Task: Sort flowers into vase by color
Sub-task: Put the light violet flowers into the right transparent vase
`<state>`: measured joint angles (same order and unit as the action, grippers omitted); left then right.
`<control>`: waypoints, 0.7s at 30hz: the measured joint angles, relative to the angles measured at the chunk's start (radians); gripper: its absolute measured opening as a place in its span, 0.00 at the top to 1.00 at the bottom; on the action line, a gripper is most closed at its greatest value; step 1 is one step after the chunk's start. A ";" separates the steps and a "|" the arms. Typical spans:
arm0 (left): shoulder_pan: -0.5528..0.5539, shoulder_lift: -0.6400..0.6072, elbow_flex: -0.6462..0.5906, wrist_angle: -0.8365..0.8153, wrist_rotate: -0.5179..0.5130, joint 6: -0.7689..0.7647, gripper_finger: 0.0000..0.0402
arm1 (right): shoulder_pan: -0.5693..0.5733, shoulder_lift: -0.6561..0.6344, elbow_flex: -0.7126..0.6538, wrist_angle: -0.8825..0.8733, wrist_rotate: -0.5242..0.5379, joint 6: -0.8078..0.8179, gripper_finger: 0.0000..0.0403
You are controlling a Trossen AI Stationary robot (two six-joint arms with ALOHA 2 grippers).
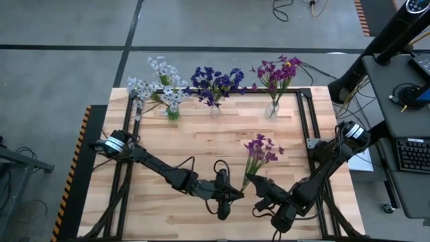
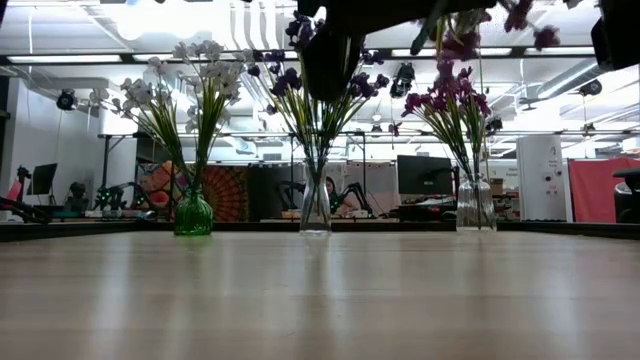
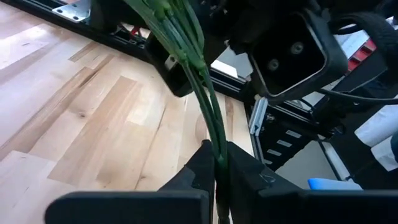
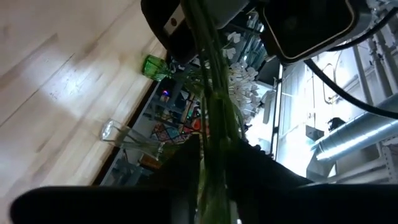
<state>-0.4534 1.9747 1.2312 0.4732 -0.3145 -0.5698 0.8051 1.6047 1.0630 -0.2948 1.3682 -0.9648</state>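
A bunch of magenta-purple sprigs point(image 1: 261, 151) with long green stems is held up over the table's near middle; its blossoms show at the top of the low view point(image 2: 460, 40). My left gripper point(image 1: 230, 191) and right gripper point(image 1: 259, 185) meet at the bunch's stem end, the left shut on the stems, the right opening. Along the far edge stand three vases: a green one with whitish flowers point(image 1: 173, 113), a clear one with dark blue-violet flowers point(image 1: 215, 109), and a clear one with magenta flowers point(image 1: 271, 109). My left gripper pinches several green stems point(image 3: 216, 146) of the magenta bunch between its two fingers, which lie across them near their lower end. The bunch is lifted clear of the table. My right gripper is opening, with the same stems point(image 4: 211, 124) still between its two fingers, close beside the left gripper's hold. The stems run on past its fingers, and the blossoms point toward the far edge.
Bare wooden tabletop point(image 1: 195, 141) lies between the grippers and the row of vases. Black frame rails point(image 1: 304, 128) run along the table's sides. Beside the table on the right stands a desk with a keyboard point(image 1: 411, 154).
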 joint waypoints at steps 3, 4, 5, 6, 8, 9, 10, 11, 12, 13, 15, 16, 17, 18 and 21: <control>0.000 0.000 0.000 0.003 0.000 0.006 0.99 | 0.000 -0.003 0.000 0.001 0.000 0.022 0.74; 0.000 0.000 0.000 0.003 0.000 0.010 0.99 | 0.000 -0.005 0.000 0.002 0.002 0.027 0.72; 0.000 0.000 0.000 0.006 0.000 0.013 0.99 | 0.000 -0.007 0.000 0.002 0.010 0.030 0.69; 0.000 -0.001 0.000 0.009 0.000 0.019 0.99 | 0.000 -0.008 0.000 0.002 0.019 0.030 0.66; 0.000 -0.007 0.000 0.008 -0.001 0.034 0.99 | 0.002 -0.008 0.000 0.005 0.044 0.030 0.60; 0.000 -0.011 0.000 0.008 -0.001 0.040 0.99 | 0.002 -0.008 0.000 0.012 0.056 0.030 0.58; 0.000 -0.016 0.000 0.008 -0.006 0.047 0.99 | 0.002 -0.009 0.000 0.020 0.068 0.030 0.56; 0.000 -0.023 0.000 0.006 -0.010 0.056 0.99 | 0.002 -0.010 0.000 0.024 0.078 0.034 0.53; 0.000 -0.029 -0.001 0.005 -0.013 0.062 0.99 | 0.002 -0.010 0.000 0.024 0.090 0.044 0.51; 0.000 -0.038 -0.001 -0.002 -0.016 0.067 0.99 | 0.002 -0.010 0.000 0.024 0.100 0.057 0.50; 0.000 -0.056 -0.001 -0.024 -0.018 0.076 0.99 | 0.002 -0.011 0.000 0.024 0.113 0.088 0.47; 0.000 -0.066 -0.002 -0.040 -0.030 0.082 0.99 | 0.002 -0.011 0.000 0.024 0.123 0.108 0.45; -0.001 -0.079 -0.002 -0.063 -0.046 0.088 1.00 | 0.002 -0.011 0.000 0.023 0.128 0.125 0.44; -0.002 -0.092 -0.002 -0.084 -0.063 0.091 1.00 | 0.002 -0.013 0.000 0.022 0.132 0.146 0.43; -0.008 -0.133 -0.002 -0.168 -0.116 0.094 1.00 | 0.001 -0.014 0.000 0.019 0.133 0.200 0.40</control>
<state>-0.4619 1.8415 1.2294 0.3056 -0.4306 -0.4760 0.8062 1.5906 1.0630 -0.2758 1.5013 -0.7651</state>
